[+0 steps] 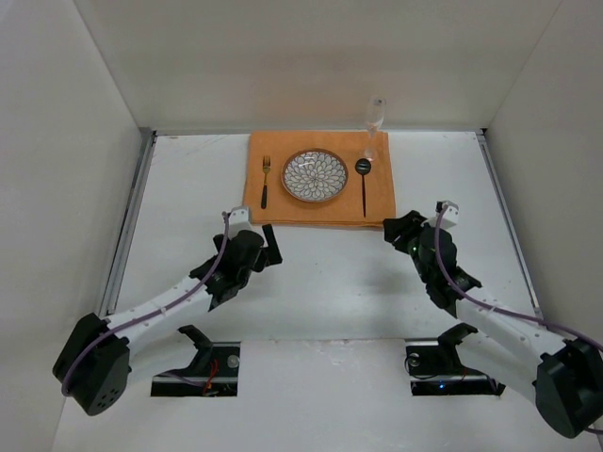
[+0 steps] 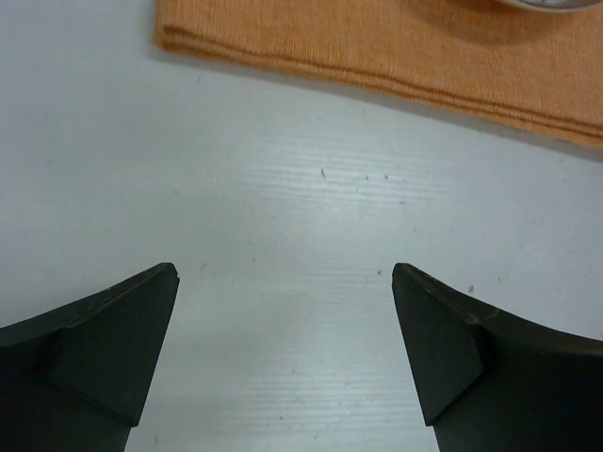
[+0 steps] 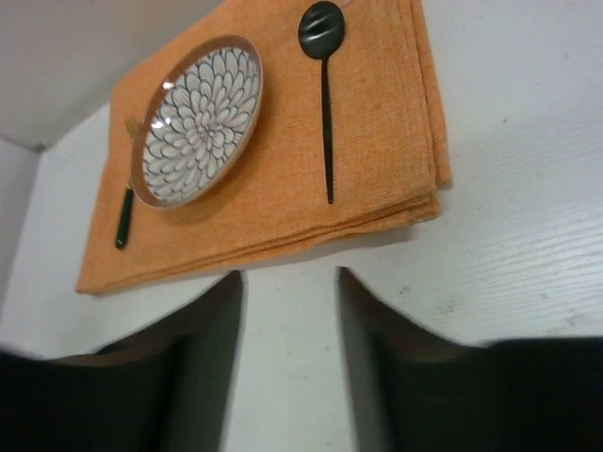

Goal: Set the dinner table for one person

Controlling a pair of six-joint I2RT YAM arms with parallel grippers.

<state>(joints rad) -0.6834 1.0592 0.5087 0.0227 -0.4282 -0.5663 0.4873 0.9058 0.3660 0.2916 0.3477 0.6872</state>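
Left gripper (image 2: 285,273) sat closest to its wrist cam: fingers spread wide, nothing between them, only bare white surface underneath. Released and empty. It hung over the dinner table (image 1: 330,301) near the near left corner of the orange placemat (image 1: 377,202), clear of the cloth. The cloth's folded near edge ran across the top of the left wrist view.

Right gripper (image 3: 289,278): fingers parted by a narrower gap, only table visible between them, so also released and empty. It hung just off the placemat's near right corner. Finger edges looked blurred in that view.

Dinner table was the big matte-white surface filling the workspace, with metal rails along its left and right edges and both arm bases at its near edge.

Placemat lay near the middle of the table's far edge, with folded layers showing at its near right corner. On it:
- patterned plate (image 1: 314,176), petal design with a brown rim, in the middle
- fork (image 1: 266,182), gold tines and dark handle, along the left edge, tines toward the far edge
- black spoon (image 1: 364,184) near the right edge, bowl toward the far edge, just beside the plate, not touching

Clear glass (image 1: 376,122) stood upright at the table's far edge, by the placemat's far right corner. Couldn't tell whether its base was on the cloth.
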